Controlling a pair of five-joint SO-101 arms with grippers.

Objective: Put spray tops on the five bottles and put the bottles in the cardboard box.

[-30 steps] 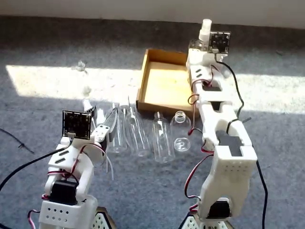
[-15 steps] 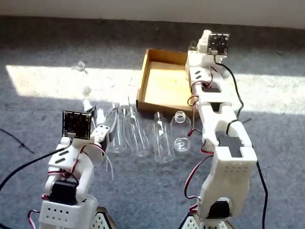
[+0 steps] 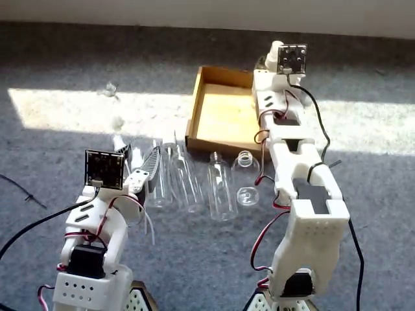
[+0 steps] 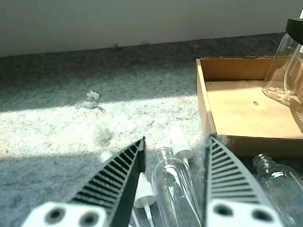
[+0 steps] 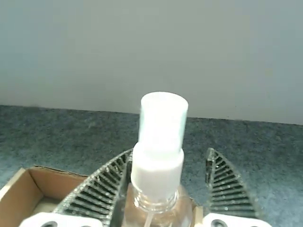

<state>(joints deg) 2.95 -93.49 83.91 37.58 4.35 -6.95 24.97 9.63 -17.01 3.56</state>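
Note:
My right gripper [image 5: 169, 156] is open around a clear bottle with a white spray top [image 5: 158, 142], standing upright at the far right corner of the cardboard box [image 3: 224, 107]. The same bottle [image 3: 275, 52] peeks out beside the wrist camera in the high view, and its clear body [image 4: 284, 66] stands on the box floor in the left wrist view. Several uncapped clear bottles [image 3: 220, 184] lie in a row on the carpet in front of the box. My left gripper [image 4: 176, 139] is open above the left end of that row, over a bottle [image 4: 175, 184] and loose spray tops [image 4: 144, 191].
Grey carpet with a bright sunlit band [image 3: 65, 107] runs across the scene. Two small clear caps [image 3: 110, 89] lie far left of the box. A wall [image 5: 151, 47] rises right behind the box. Loose black cables [image 3: 19, 191] trail at the left arm's side.
The right gripper has opened wider and the capped bottle has dropped lower, toward the box corner. The left arm has stayed put.

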